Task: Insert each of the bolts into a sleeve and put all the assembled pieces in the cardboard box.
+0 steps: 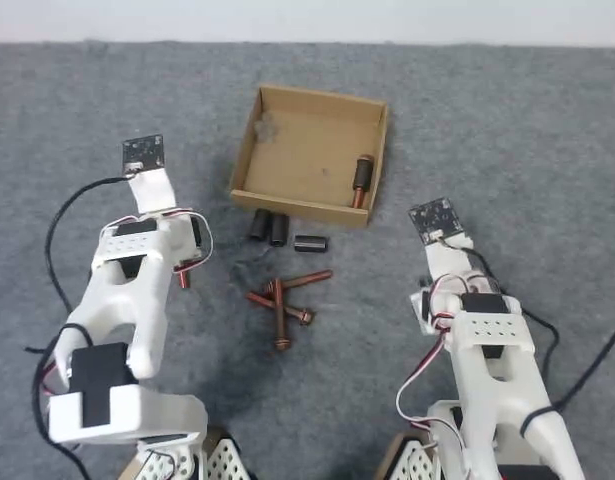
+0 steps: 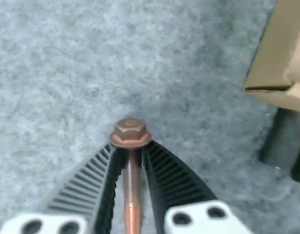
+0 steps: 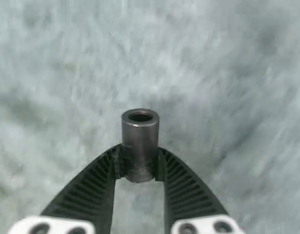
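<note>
Two loaded grippers over a grey carpeted desk (image 1: 527,110)
High view: an open brown cardboard box (image 1: 249,140) holds one assembled piece (image 1: 362,180) by its right wall; three dark cylindrical metal sleeves (image 1: 279,229) lie just in front of it, and several loose copper-coloured hex-head bolts (image 1: 283,300) lie crossed nearer the arms. Left wrist view: the left gripper (image 2: 131,158) is clamped narrow on a copper bolt (image 2: 130,134), head past the fingertips. Right wrist view: the right gripper (image 3: 139,158) pinches a dark sleeve (image 3: 140,131) by one end, open bore outward
</note>
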